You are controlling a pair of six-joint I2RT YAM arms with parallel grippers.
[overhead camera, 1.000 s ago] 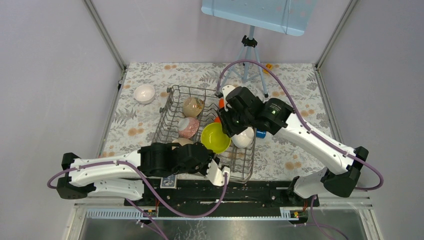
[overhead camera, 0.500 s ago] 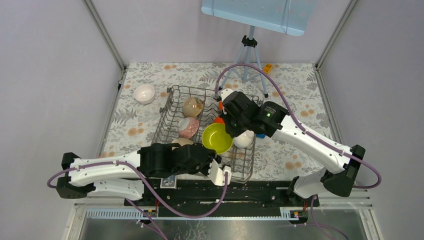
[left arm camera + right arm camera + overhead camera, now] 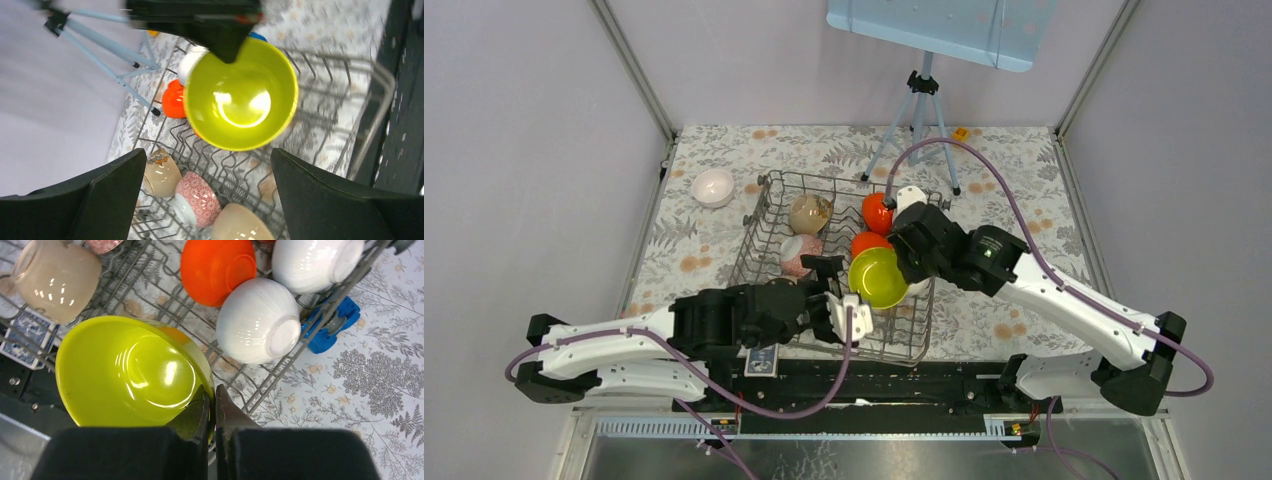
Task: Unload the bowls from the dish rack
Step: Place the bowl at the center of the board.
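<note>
Right gripper (image 3: 212, 405) pinches the lime-yellow bowl (image 3: 130, 375) by its rim above the dish rack's (image 3: 824, 176) right half, left gripper (image 3: 208, 152) spread wide beside it; I'd lift it straight clear of the tines before swinging outward.

Floral-patterned worktop (image 3: 1024, 170), grey wire dish rack (image 3: 814, 176) standing mid-worktop toward the near edge, one white bowl (image 3: 713, 186) alone at the far left, grey tripod (image 3: 921, 110) at the far side right of centre, small orange block (image 3: 961, 133) near its right leg, blue block (image 3: 330, 327) just beside the rack's right wall
</note>
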